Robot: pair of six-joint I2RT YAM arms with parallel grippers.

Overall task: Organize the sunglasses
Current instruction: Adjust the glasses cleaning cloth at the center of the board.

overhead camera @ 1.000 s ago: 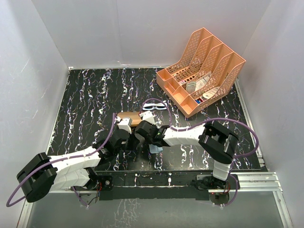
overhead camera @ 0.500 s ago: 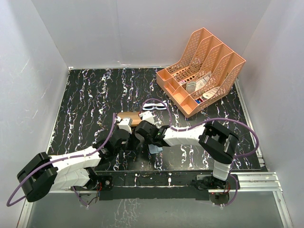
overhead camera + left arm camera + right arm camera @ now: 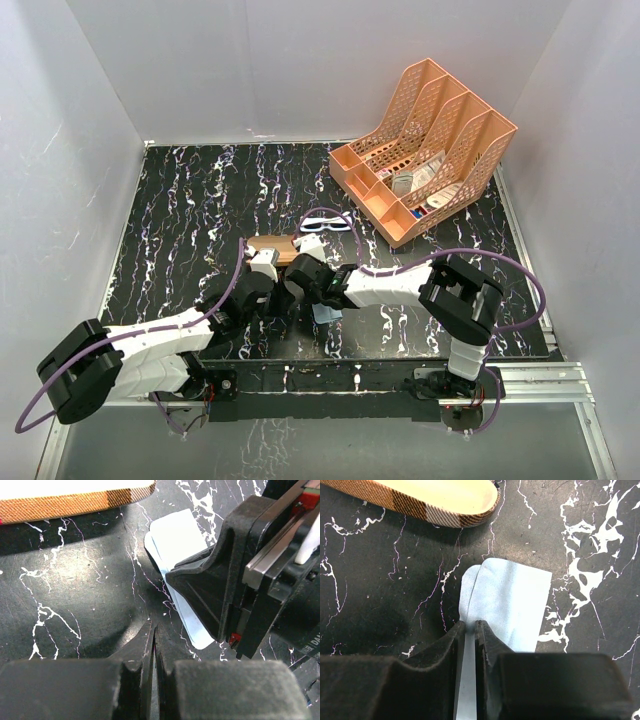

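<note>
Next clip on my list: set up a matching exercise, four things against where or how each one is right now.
Things:
1. sunglasses
2. plaid case
3. light blue cloth
4. left tool

States:
A. shut, holding nothing
B. under the right tool, showing in the gap between its fingers
C. on the table beside the orange file organizer
D. just past the cloth, cream inside showing

Pairs: 1-C, 2-D, 3-B, 4-A

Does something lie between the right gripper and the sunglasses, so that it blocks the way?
Partly. The right gripper is down at the blue cloth; the sunglasses lie farther back. The end of the plaid case lies between them, slightly to the left. Nothing else shows there.
</note>
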